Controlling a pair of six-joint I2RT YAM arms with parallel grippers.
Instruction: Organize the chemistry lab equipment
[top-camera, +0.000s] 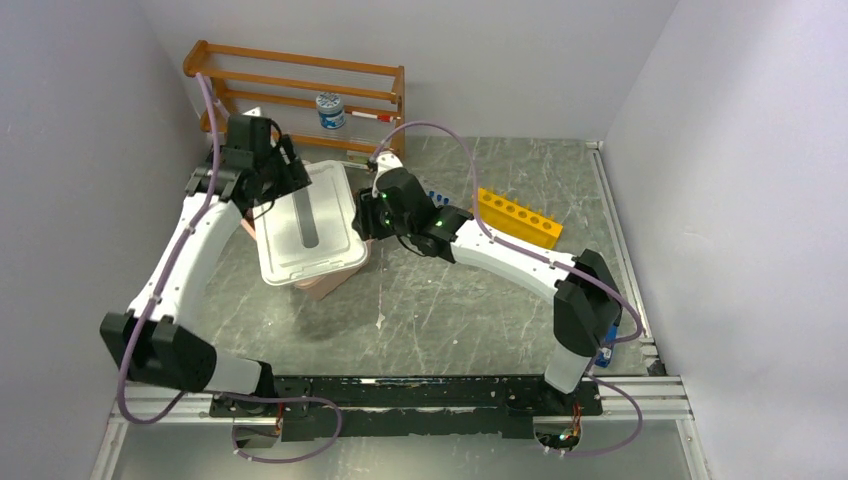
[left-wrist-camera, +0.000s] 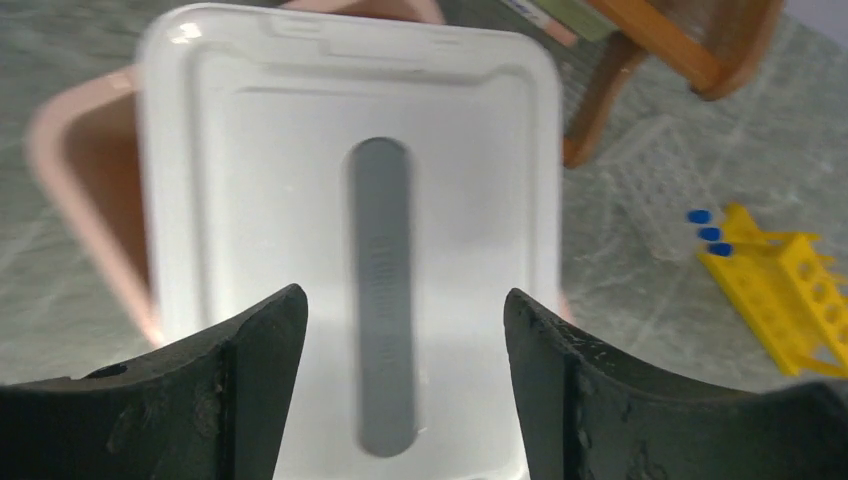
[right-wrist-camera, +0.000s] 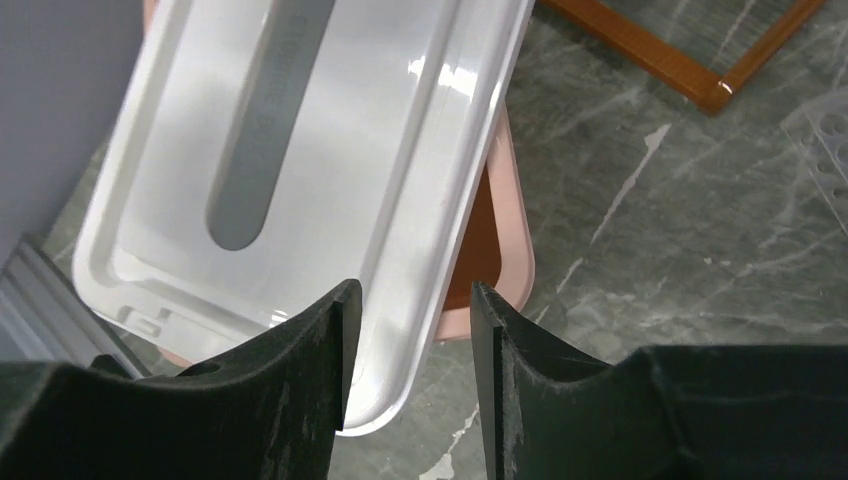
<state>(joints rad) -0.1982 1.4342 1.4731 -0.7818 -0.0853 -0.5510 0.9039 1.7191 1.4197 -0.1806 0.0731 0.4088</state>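
The lid (left-wrist-camera: 250, 200) lies askew on the pink bin (left-wrist-camera: 80, 180), not seated. Bin rim shows past the lid's left side, and in the right wrist view the corner nearest that hand overhangs the bin.

The left gripper (left-wrist-camera: 405, 310) hangs well above the lid, jaws wide apart and holding nothing. The right gripper (right-wrist-camera: 410, 300) has its jaws about half apart with the lid's rim running between them. I cannot tell whether they pinch it.

The likely trouble is the lid. If the right hand pulls away with the rim between its jaws, it could drag the lid further off or flip it. A downward press from the left hand on an unaligned lid could tip it into the bin or shove the bin along the table.

From the left hand, the lid's long axis runs straight ahead, in line with its grey centre strip, which sits between the fingers. The bin beneath is turned off that line. Ahead and to the right lies the yellow rack (left-wrist-camera: 780, 290), with blue-capped tubes (left-wrist-camera: 705, 232) at its far end.
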